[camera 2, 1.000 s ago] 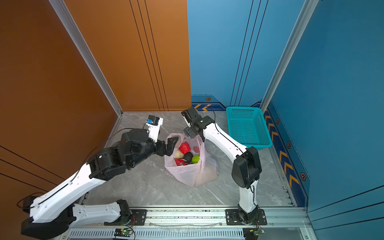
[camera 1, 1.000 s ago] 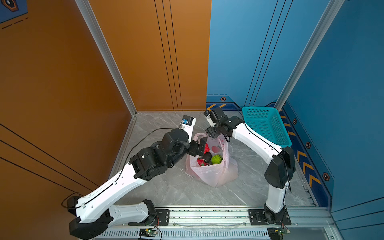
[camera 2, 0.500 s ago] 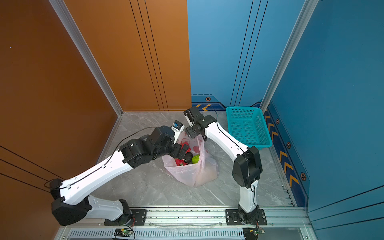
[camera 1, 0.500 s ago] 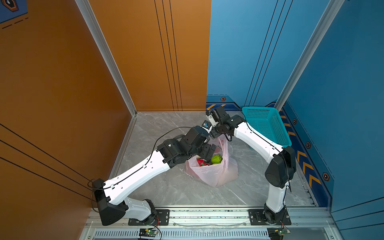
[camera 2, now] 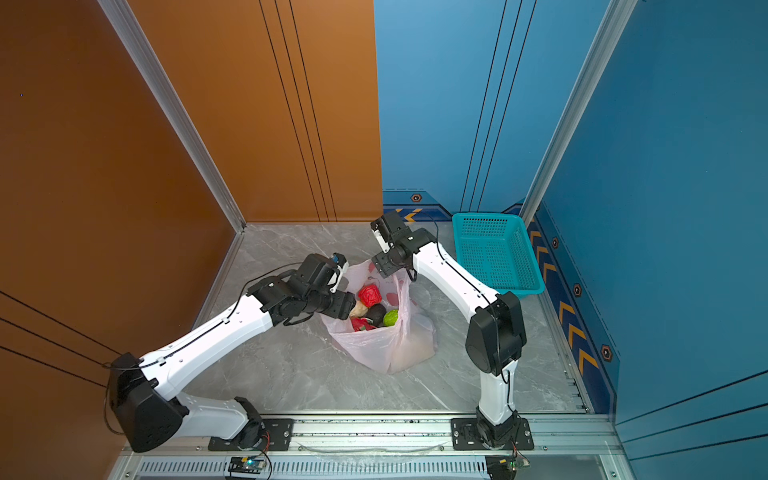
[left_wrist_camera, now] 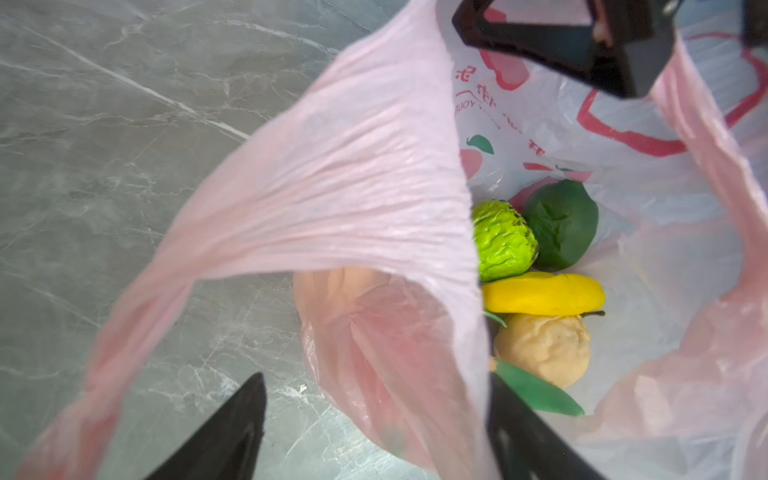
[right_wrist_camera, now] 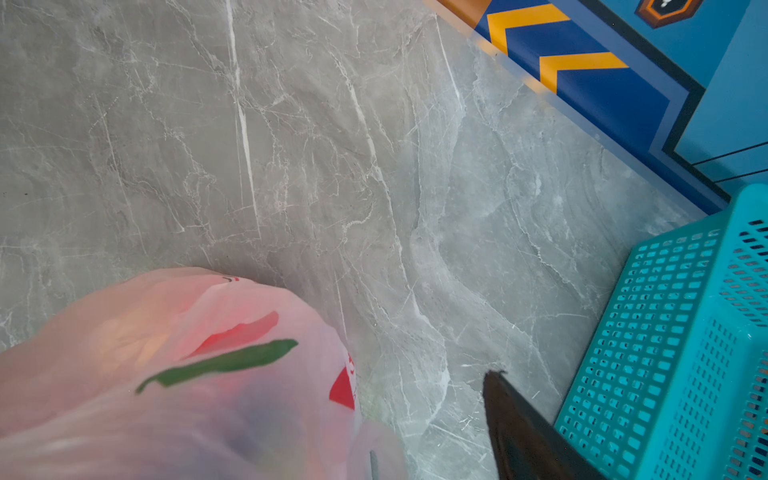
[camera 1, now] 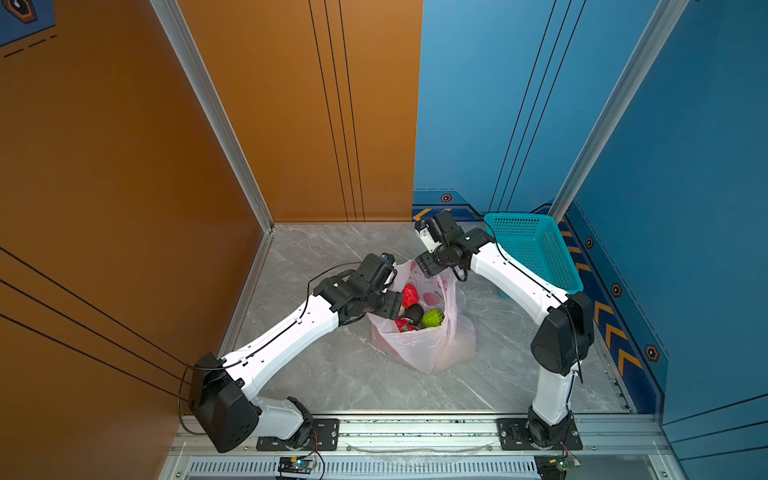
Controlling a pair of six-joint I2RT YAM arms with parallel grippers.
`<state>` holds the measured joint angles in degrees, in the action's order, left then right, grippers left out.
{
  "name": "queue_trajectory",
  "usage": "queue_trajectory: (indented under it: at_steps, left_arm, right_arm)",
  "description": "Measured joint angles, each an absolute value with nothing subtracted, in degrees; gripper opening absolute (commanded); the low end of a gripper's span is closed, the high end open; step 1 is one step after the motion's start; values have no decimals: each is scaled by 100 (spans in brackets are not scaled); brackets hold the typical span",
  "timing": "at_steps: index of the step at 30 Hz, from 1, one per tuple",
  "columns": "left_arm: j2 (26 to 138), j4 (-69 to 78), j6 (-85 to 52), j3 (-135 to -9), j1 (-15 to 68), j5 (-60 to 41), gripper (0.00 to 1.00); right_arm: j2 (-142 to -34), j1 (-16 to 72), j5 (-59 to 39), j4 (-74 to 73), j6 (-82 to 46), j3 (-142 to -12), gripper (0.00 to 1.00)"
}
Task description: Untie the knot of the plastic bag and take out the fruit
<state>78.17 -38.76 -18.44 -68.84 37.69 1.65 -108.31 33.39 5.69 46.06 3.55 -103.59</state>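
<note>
Left hand (left_wrist_camera: 376, 380), fingers apart, is set astride the rim of the pale pink plastic bag (camera 1: 428, 349), near mid-frame; the knot is judged undone, toy fruit (camera 1: 433, 318) left inside. Right hand's (camera 1: 430, 266) grip cannot be told.

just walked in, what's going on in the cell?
Two arms are working on a pink plastic bag on the marble table. Its handles are untied and its mouth gapes. The right gripper is at the far rim; a grip can't be confirmed. The left gripper, jaws open, straddles the left wall. The fruit, such as the green bumpy fruit and banana, sits inside. A teal basket stands nearby.
</note>
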Motion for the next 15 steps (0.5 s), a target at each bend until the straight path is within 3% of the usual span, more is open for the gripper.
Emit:
queue_trajectory:
  at_steps: [7, 15]
  left_arm:
    - [7725, -3114, -2303, -6418, 3164, -1114, 3]
    - [7120, -2287, -3044, -6112, 2967, -1852, 0]
  right_arm:
    - [-10313, 3341, 248, 4676, 110, -10160, 85]
    - [-9419, 3719, -25, 5349, -620, -10272, 87]
